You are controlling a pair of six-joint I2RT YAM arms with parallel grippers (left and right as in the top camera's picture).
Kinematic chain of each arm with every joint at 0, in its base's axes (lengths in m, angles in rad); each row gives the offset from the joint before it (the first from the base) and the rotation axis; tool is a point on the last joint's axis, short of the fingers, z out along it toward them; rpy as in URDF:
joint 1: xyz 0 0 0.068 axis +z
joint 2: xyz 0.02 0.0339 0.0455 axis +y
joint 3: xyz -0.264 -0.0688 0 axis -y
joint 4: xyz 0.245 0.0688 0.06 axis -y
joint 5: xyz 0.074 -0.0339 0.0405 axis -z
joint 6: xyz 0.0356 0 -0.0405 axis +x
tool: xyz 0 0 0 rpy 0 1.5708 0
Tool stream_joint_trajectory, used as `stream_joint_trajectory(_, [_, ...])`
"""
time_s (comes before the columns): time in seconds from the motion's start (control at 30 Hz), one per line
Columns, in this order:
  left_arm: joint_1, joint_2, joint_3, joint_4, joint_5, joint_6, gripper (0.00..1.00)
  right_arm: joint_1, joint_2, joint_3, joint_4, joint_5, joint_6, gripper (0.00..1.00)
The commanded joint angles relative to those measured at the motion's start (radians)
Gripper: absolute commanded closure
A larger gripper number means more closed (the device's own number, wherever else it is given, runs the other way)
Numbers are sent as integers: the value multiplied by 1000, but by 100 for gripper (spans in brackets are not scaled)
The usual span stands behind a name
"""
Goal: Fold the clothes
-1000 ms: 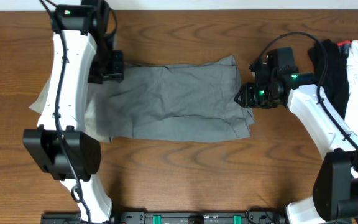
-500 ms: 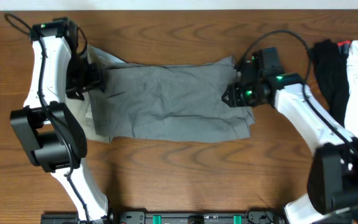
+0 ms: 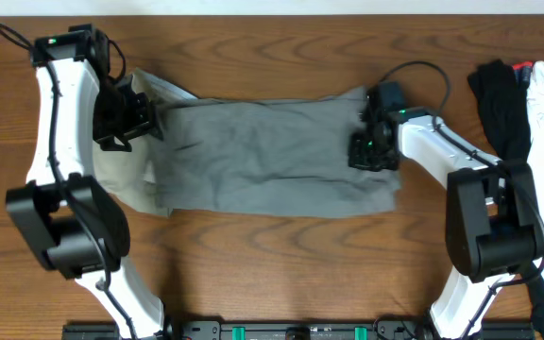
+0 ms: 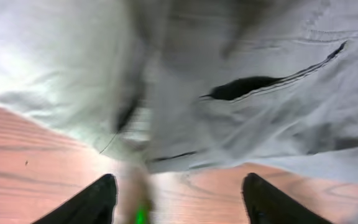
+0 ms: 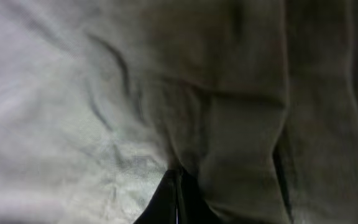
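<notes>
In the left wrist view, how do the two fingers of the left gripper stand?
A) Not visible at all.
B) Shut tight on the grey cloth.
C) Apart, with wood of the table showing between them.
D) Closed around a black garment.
C: the left gripper has its fingertips wide apart over the table, and the grey shorts lie beyond the tips, not pinched.

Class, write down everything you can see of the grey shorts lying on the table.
The grey shorts look like soft woven cloth. They are spread wide and mostly flat across the wooden table, creased, with a slit pocket gaping open. Their left end lies over a pale beige cloth. The right gripper is shut, pinching cloth at their right edge. The left gripper, fingers apart, is at their left end.
</notes>
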State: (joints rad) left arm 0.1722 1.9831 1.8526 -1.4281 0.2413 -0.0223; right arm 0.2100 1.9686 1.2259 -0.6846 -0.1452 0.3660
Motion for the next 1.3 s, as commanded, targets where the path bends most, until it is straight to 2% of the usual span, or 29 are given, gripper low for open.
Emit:
stream_joint_trajectory(0.0, [0,-30,4,-6,14,15,30,-106,71,-52,-61,467,64,97])
stream_joint_trajectory(0.33, [-52,-27,-78,93,212,37,29,-288,70,-52,-83,425,45,94])
stream_joint_trajectory(0.47, [-126,-27,-231,251,321,31,28,-320,70,-52,-87,425,44,93])
stream_joint_trajectory(0.6, [-204,-27,-389,460,403,-35,24,-332,70,-52,-87,374,17,93])
stream_joint_trajectory(0.73, [-267,-24,-473,625,400,-74,20,-332,70,-52,-87,369,10,92])
stream_joint_trajectory(0.87, [-293,-8,-524,727,394,-124,19,-332,70,-52,-86,349,-5,92])
stream_joint_trajectory(1.13, [-308,101,-534,768,410,-126,19,-332,70,-52,-86,346,-8,92])
stream_joint_trajectory(1.27, [-338,151,-534,813,483,-126,19,-331,70,-52,-85,347,-8,92])
